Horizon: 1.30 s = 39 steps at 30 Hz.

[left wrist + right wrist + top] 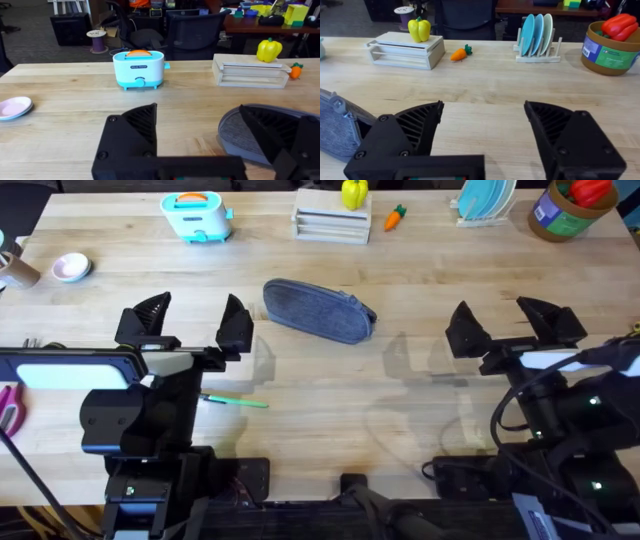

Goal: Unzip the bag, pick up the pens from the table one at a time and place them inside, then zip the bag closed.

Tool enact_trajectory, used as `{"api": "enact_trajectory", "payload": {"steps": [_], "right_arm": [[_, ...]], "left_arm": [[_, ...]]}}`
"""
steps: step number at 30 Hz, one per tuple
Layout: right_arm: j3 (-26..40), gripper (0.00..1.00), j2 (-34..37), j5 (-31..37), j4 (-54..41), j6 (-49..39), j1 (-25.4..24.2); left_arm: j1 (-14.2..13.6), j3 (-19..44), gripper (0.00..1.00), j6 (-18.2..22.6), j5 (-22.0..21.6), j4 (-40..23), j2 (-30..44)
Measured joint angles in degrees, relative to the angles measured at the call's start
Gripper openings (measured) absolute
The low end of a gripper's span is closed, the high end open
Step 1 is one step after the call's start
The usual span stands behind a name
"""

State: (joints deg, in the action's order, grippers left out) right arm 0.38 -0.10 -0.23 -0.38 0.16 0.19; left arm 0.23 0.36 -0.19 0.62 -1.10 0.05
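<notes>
Blue-grey denim bag lies zipped near the centre of the pale butcher-block table, its length running from ten o'clock to four o'clock, touched by neither arm. One bright green pen lies at about seven o'clock from it, just beside the left arm's black housing.

At eight o'clock from the bag the left gripper hovers with its black fingers spread wide; at three to four o'clock the right gripper is likewise spread, nothing held between its fingers. The bag's near end shows behind the left gripper's finger, and its zip end sits beside the right gripper's finger.

Along the far edge stand a turquoise toy toaster, a white slatted rack with a yellow toy pepper on top, a small orange toy carrot, a plate rack holding teal plates, and a brown tub holding red toy peppers. A pink dish sits at the table's nine o'clock side, and pink-handled scissors at the left edge. Beyond the table, dark office chairs, a thread spool on grey carpet and a cluttered desk fill the room.
</notes>
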Motion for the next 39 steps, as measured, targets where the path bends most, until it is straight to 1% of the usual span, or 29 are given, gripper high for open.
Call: {"api": "enact_trajectory", "payload": {"steps": [17, 21, 25, 27, 30, 33, 35, 39], "right_arm": [[0.0, 0.997, 0.0, 0.0, 0.0, 0.0, 0.0], [0.9, 0.995, 0.0, 0.2, -2.4, 0.0, 0.0], [5.5, 0.996, 0.7, 0.2, -13.2, 0.0, 0.0], [8.2, 0.996, 2.4, 0.2, -18.3, 0.0, 0.0], [14.2, 0.996, 6.6, 0.2, -25.6, 0.0, 0.0], [21.9, 0.996, 12.1, -0.1, -30.7, 0.0, 0.0], [27.1, 0.996, 15.7, -1.0, -33.3, 0.0, 0.0], [38.2, 0.995, 24.0, -3.3, -39.5, 0.0, 0.0]], "left_arm": [[0.0, 0.0, 0.995, 0.1, 0.0, 0.0, 0.0], [0.0, 0.0, 0.991, 0.7, 1.8, 0.0, 0.0], [0.0, 1.3, 0.991, 2.8, 3.6, -2.3, 0.0], [0.0, 3.4, 0.991, 4.0, 4.1, -3.3, 0.8], [0.0, 7.9, 0.992, 5.0, 4.5, -3.4, 3.6], [0.0, 13.2, 0.991, 5.7, 6.4, -3.4, 8.5], [0.0, 17.4, 0.991, 6.0, 8.7, -4.3, 13.0], [0.0, 28.2, 0.991, 7.8, 12.5, -10.4, 23.7]]}}
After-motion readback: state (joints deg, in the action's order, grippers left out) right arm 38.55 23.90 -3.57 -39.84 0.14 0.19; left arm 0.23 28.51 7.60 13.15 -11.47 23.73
